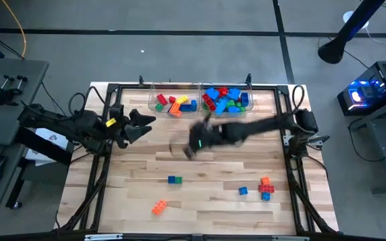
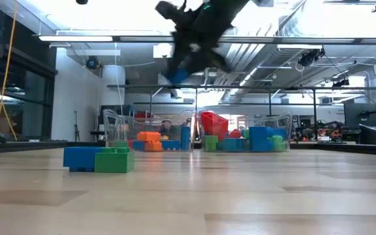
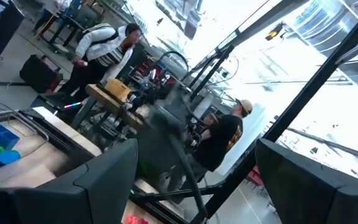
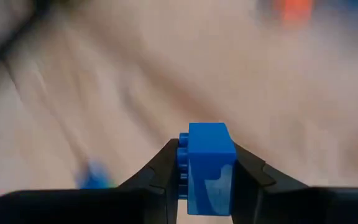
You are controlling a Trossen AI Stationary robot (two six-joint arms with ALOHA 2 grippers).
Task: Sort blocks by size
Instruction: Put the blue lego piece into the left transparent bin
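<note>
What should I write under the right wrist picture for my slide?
The right tool carries a small blue block above the blurred wooden table.

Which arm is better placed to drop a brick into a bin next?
Right: its gripper already holds a small blue plastic studded brick above the table, near the clear plastic bins. The left gripper waits empty at the table's left.

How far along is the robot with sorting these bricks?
Partly done: two clear bins at the table's far edge already hold many blocks. The right gripper carries a blue block above the table. Loose blocks remain on the near side. The left gripper waits.
</note>
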